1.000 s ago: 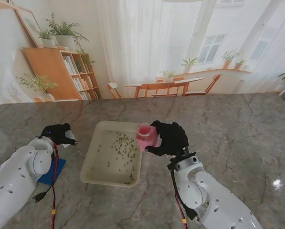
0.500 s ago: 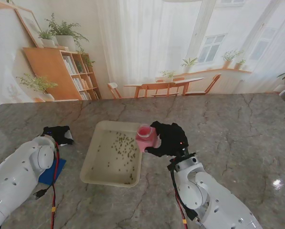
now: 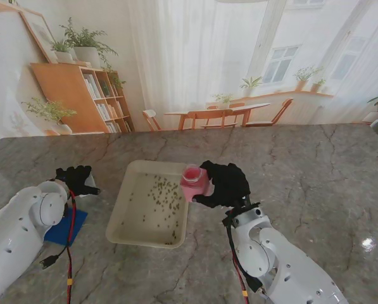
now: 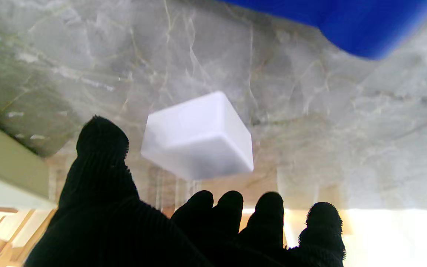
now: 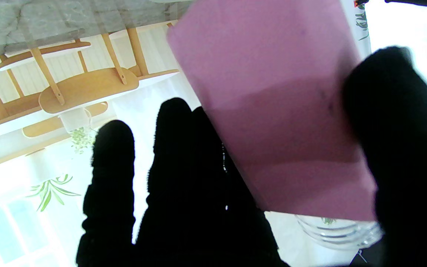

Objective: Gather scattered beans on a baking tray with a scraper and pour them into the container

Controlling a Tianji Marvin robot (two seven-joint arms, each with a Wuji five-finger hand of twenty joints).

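Note:
A cream baking tray (image 3: pixel 120 221) lies in the middle of the table, with several green beans (image 3: pixel 164 193) scattered inside. My right hand (image 3: pixel 225 183), in a black glove, is shut on a pink container (image 3: pixel 193 182) held upright over the tray's right rim. In the right wrist view the pink container (image 5: pixel 280 111) sits between thumb and fingers (image 5: pixel 176 155). My left hand (image 3: pixel 75 179) hovers left of the tray, fingers apart, holding nothing. A small white block (image 4: pixel 198 137) lies on the marble just past its fingertips (image 4: pixel 102 148). A flat blue piece (image 3: pixel 65 229) lies under my left forearm.
The grey marble table (image 3: pixel 290 158) runs wide to the right and far side. A corner of the tray (image 4: pixel 2 167) and the blue piece (image 4: pixel 339 26) show in the left wrist view. A red cable (image 3: pixel 70 253) hangs along my left arm.
My left arm has barely moved, with the hand opening by the white block. The right hand and pink container have hardly moved.

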